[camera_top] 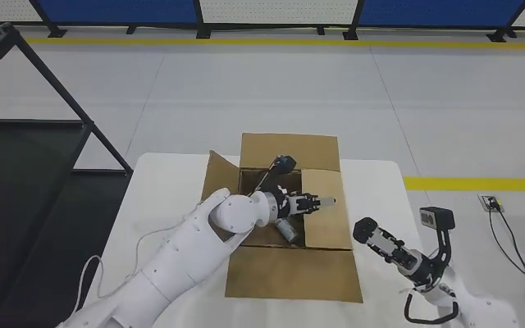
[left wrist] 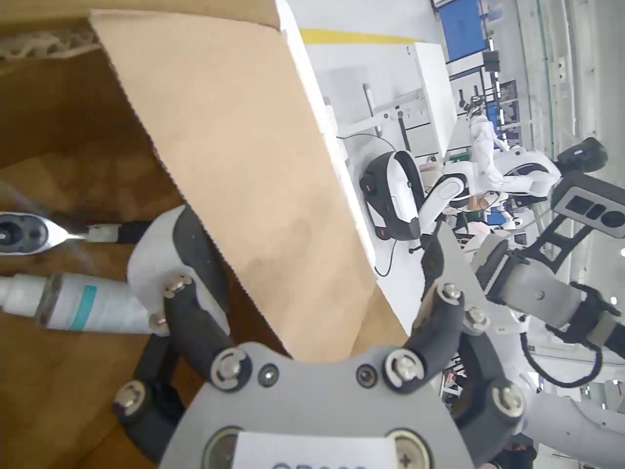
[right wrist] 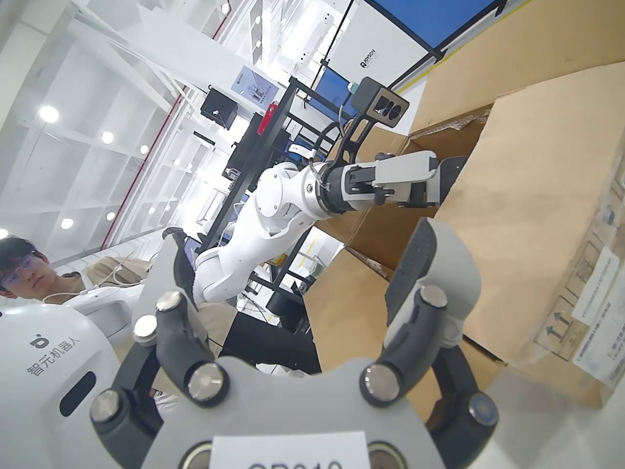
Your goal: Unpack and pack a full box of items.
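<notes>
**Left fingers straddle a flap of the open box**

The cardboard box [camera_top: 291, 275] sits in the middle of the white counter [camera_top: 164, 205] with its top open. Its far and near flaps lie spread outward, and the flap [left wrist: 234, 148] on the robot's right stands partly raised.

Inside, on the cardboard floor, a white bottle [left wrist: 93, 306] with a teal stripe lies on its side. Just beside it is a grey and silver gadget [left wrist: 24, 235] with a cable at its end; what it is cannot be told.

The left gripper [camera_top: 312, 202] is over the box opening, its arm stretched in from the robot's left. Its fingers [left wrist: 180, 246] are spread wide. One is inside the box just above the bottle and the other is outside, with the raised flap between them. Whether either finger touches the cardboard cannot be told.

The right gripper [camera_top: 367, 230] hangs over the counter near the box's right side, apart from the cardboard. Its fingers [right wrist: 429, 266] are also spread wide with nothing between them, and the box's outer wall [right wrist: 537, 197] is close in front of it.
</notes>
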Motion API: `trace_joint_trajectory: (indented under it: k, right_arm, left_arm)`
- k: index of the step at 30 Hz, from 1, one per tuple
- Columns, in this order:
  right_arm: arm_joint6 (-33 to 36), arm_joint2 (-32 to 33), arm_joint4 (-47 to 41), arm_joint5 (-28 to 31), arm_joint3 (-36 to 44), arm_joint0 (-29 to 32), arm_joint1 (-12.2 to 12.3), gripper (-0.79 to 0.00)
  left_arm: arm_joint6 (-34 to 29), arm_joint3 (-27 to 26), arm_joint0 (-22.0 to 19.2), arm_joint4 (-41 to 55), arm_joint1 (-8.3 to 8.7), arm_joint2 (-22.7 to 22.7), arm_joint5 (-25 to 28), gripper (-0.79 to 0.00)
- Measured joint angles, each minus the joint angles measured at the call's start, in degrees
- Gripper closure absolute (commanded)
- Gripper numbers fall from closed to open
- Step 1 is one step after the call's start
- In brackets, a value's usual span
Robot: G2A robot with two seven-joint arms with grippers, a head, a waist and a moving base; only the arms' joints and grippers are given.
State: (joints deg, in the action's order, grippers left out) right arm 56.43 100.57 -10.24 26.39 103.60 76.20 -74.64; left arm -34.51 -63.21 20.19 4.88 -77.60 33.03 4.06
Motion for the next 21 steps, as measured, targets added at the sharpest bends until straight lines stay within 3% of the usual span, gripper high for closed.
trace_joint_trajectory:
  k: [13, 21]
  right_arm:
    - [2.08, -4.26, 2.05, -0.56, 2.10, -1.47, 1.24, -0.785]
    - [3.16, -5.28, 2.45, 0.54, 5.25, 0.83, 2.07, -0.785]
  left_arm:
    - [-1.99, -7.16, 2.98, -1.85, 1.10, 5.99, 2.25, -0.785]
    - [-2.12, -12.04, 3.43, -2.31, 0.39, 6.72, 2.26, -0.785]
